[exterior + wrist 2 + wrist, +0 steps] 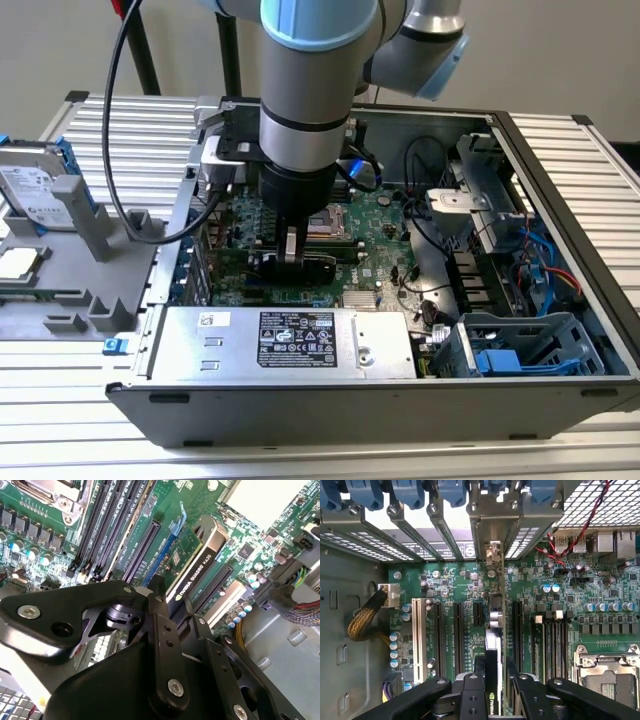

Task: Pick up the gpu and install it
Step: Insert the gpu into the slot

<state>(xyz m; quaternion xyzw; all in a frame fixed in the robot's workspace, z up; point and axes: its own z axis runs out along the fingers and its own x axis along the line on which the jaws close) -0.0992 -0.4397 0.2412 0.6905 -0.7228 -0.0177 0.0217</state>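
GPU card [492, 645], flat with black cooler and green board, pinched edge-up in my gripper [492, 680]; I'd press squarely into the black motherboard slot [145, 547].

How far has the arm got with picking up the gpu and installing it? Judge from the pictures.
Pick-up looks done: the pincer grips the gpu on edge, inside the open computer case. In hand: the card stands over the motherboard slots, its bracket end toward the case's rear openings. Whether it is fully seated cannot be told; release is left.

gpu [196, 570] — matt black cooler | motherboard [450, 587] — green board | pincer [492, 692] — matt black metal
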